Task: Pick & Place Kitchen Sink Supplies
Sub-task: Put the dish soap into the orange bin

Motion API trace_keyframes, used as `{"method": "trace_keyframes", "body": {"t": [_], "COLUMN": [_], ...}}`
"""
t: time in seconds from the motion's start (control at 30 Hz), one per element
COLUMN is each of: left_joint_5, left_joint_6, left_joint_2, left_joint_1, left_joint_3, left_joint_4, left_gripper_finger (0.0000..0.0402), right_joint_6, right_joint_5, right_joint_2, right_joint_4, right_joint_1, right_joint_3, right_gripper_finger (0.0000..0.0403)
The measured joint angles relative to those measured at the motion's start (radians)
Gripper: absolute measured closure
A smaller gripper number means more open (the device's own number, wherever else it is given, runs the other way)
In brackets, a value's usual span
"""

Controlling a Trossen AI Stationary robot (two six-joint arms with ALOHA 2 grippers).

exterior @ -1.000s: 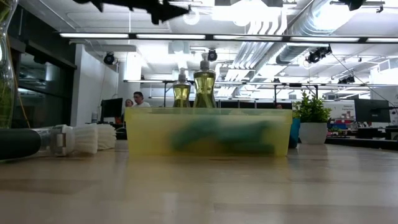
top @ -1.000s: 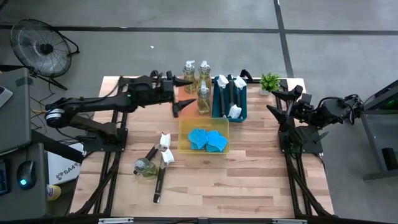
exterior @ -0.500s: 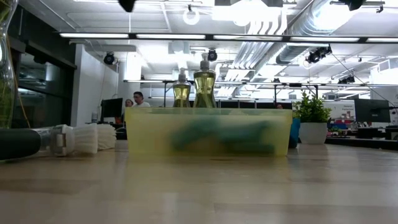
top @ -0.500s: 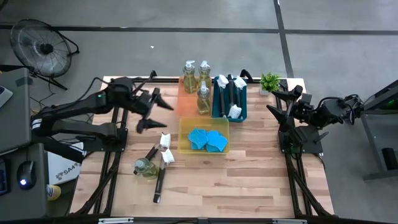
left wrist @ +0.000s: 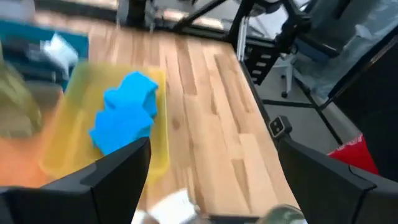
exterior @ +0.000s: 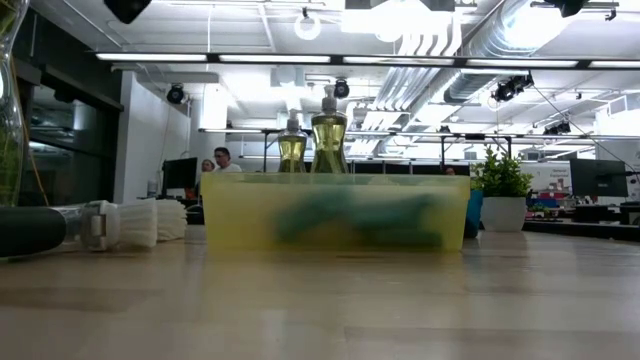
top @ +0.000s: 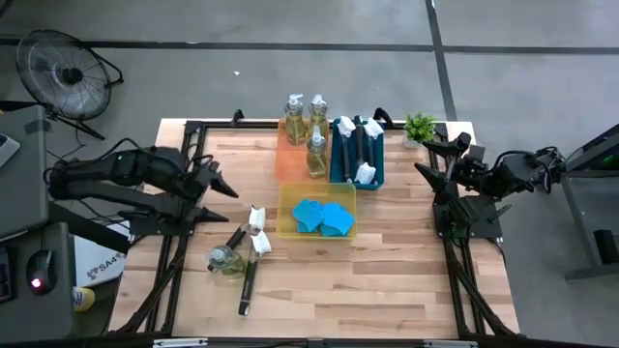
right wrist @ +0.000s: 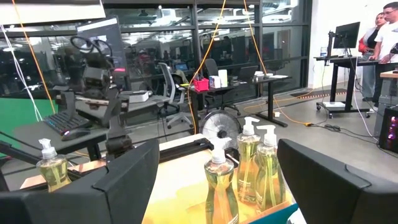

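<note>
**Both grippers open and empty above a table of sink supplies**

High view, left to right. The left gripper (top: 215, 184) sits left of centre in the frame, its fingers spread and holding nothing, over bare wood of the table (top: 387, 261). Below and to its right, in the lower-left part of the tabletop, lie the loose supplies: one soap bottle (top: 224, 259) standing upright, and two brushes (top: 250, 253) with white heads uppermost and black handles running down the frame. One handle lies just beside the standing bottle.

At frame centre the yellow tray (top: 317, 230) holds blue sponges (top: 324, 217), piled together. Directly above it, the orange tray (top: 286, 159) carries three upright soap bottles (top: 305, 121); two stand at its upper end, the third nearer the yellow tray. Touching the orange tray on its right, the teal tray (top: 340, 174) holds more brushes (top: 364, 135), heads showing white.

Right of the teal tray, near the upper right corner of the table, stands the plant (top: 420, 127). At the right edge of the table the right gripper (top: 432, 159) waits, fingers apart and empty.

Low view: the yellow tray (exterior: 335, 212) fills mid-frame, two bottle tops rising behind it, brush heads (exterior: 135, 223) at far left, the plant (exterior: 503, 190) at right. The left wrist view shows the sponges (left wrist: 124, 112) inside the yellow tray.
</note>
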Motion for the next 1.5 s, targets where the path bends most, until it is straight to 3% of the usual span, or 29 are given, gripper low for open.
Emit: {"method": "trace_keyframes", "body": {"t": [0.17, 0.53, 0.83, 1.03, 1.33, 1.5], "left_joint_5": [-0.089, 0.007, -0.015, -0.097, -0.120, -0.227], "left_joint_6": [-0.128, -0.244, -0.203, -0.185, -0.142, -0.142], "left_joint_2": [-0.010, -0.147, -0.313, -0.400, -0.423, -0.423], "left_joint_1": [-0.136, -0.355, -0.515, -0.583, -0.608, -0.608], "left_joint_3": [-0.002, -0.135, -0.269, -0.407, -0.591, -0.647], "left_joint_4": [-0.068, -0.132, -0.123, 0.006, 0.259, 0.304], "left_gripper_finger": [0.0054, 0.0054, 0.0054, 0.0053, 0.0053, 0.0053], "right_joint_6": [0.000, 0.000, 0.000, 0.000, 0.000, 0.000], "right_joint_5": [0.000, 0.000, 0.000, 0.000, 0.000, 0.000], "right_joint_2": [0.000, 0.000, 0.000, 0.000, 0.000, 0.000], "right_joint_4": [0.000, 0.000, 0.000, 0.000, 0.000, 0.000], "right_joint_1": [0.000, 0.000, 0.000, 0.000, 0.000, 0.000], "right_joint_3": [0.000, 0.000, 0.000, 0.000, 0.000, 0.000], "right_gripper_finger": [0.0082, 0.0082, 0.0082, 0.0082, 0.0082, 0.0082]}}
